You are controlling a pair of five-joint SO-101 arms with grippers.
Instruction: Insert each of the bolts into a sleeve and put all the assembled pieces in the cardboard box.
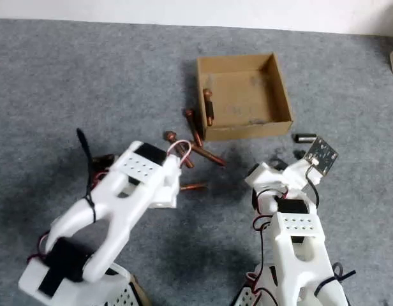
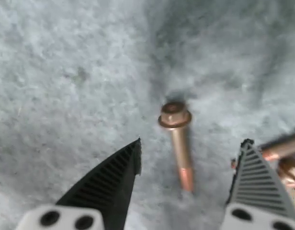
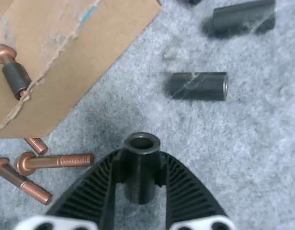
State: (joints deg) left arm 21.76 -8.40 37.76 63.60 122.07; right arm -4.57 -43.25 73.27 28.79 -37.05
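Note:
My left gripper point(image 2: 191, 142) is open, pointing down at the grey carpet, with a copper bolt point(image 2: 177, 143) lying between its fingers and touching neither. In the high view that bolt point(image 1: 193, 186) lies just beside the left arm point(image 1: 145, 175). My right gripper point(image 3: 141, 160) is shut on a black sleeve point(image 3: 140, 167), which it holds upright with the bore facing up. The cardboard box point(image 1: 244, 95) stands beyond both arms and holds one bolt with a sleeve on it point(image 1: 208, 107). Three loose sleeves point(image 3: 198, 86) point(image 3: 243, 17) lie on the carpet past the right gripper.
Several loose bolts point(image 1: 206, 154) lie in a cluster on the carpet by the box's near left corner point(image 1: 203, 135). A small patterned tag point(image 1: 322, 153) sticks up from the right arm point(image 1: 273, 178). Open carpet spreads to the left and right.

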